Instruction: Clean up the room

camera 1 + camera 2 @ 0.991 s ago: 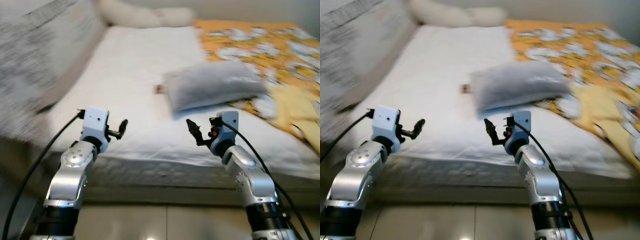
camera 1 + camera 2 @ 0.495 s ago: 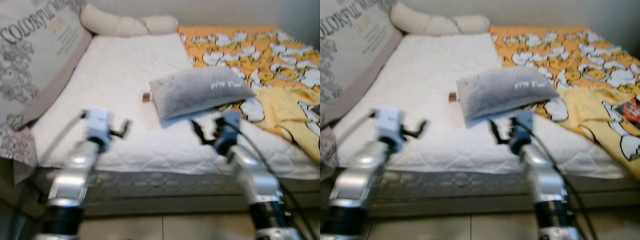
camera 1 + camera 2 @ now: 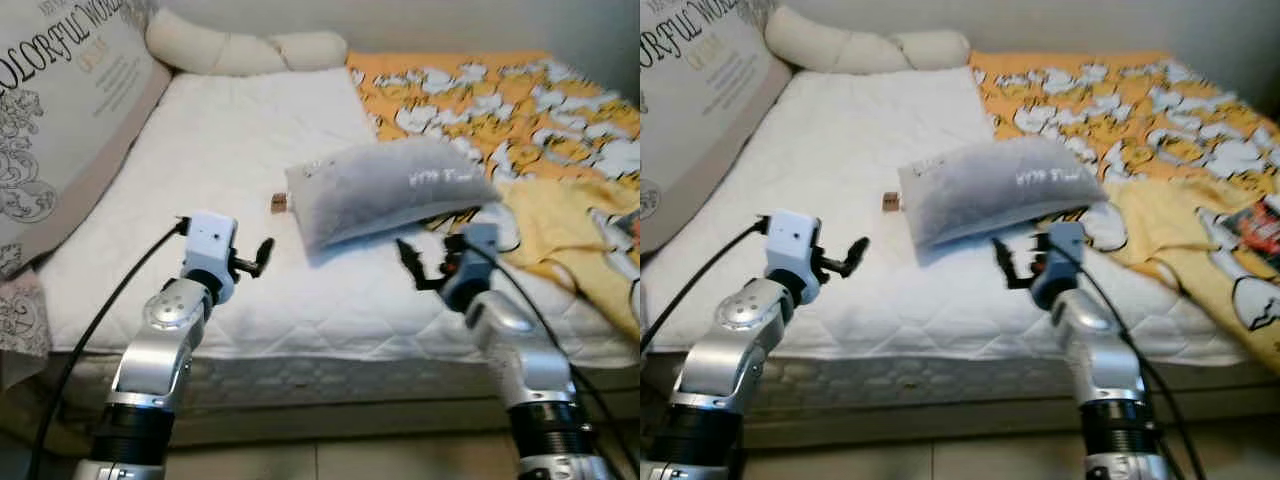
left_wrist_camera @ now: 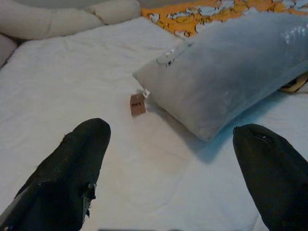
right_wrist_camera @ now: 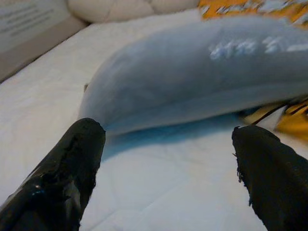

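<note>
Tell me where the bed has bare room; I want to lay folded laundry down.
The white mattress is bare between the printed cushion on the left, the cream bolster at the head and the grey pillow. A small tag lies beside that pillow. The right half is crowded by the orange duck blanket and yellow cloth.

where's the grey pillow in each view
Left eye view: grey pillow mid-bed, right of centre.
Right eye view: centre.
Left wrist view: upper right.
Right wrist view: across the upper half.
Shared landmark: small brown tag off the pillow's corner on the white mattress.
</note>
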You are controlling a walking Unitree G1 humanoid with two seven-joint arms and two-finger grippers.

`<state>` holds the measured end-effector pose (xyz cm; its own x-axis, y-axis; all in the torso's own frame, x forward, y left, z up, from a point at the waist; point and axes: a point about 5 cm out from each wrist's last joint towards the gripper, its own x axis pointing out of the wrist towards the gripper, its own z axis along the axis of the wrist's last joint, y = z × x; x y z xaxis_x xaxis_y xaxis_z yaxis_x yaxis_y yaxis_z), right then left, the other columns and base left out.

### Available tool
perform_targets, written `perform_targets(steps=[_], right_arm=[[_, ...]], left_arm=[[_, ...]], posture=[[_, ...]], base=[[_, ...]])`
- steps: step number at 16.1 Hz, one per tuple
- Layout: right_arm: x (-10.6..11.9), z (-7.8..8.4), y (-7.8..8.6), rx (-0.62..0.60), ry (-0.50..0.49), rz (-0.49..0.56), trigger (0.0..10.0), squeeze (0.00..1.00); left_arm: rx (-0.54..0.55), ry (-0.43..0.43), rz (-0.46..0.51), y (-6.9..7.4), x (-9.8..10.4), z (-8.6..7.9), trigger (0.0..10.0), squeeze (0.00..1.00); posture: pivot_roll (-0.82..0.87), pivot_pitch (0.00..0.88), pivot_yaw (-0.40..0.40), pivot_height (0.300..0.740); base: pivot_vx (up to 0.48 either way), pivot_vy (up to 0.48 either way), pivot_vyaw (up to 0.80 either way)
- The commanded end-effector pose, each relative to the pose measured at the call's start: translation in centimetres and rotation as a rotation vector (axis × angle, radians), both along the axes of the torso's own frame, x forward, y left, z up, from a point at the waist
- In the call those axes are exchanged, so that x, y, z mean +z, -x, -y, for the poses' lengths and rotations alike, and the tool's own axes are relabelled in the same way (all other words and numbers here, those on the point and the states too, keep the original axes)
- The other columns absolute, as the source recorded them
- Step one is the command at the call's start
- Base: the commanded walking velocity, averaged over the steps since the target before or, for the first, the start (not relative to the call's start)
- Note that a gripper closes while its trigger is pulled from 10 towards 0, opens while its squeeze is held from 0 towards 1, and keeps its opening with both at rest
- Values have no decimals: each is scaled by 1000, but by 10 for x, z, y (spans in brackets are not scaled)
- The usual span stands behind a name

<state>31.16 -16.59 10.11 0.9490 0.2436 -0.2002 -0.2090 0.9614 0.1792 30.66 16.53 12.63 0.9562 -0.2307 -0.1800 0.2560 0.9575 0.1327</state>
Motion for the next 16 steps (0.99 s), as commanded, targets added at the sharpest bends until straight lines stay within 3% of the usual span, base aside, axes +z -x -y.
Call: perform_targets(steps=[1,16], right_arm=[[2,-11,-2,23,-7,4,10000,0],[2,-9,-3,6,13,9,10000,0]], left_arm=[[33,-15,6,-1,2,-10,10000,0],[28,-15,4,-1,3,-10,10000,0]], posture=[[-13,0,6,740],[-12,0,5,740]], base=[[304,0,0],[301,0,0]])
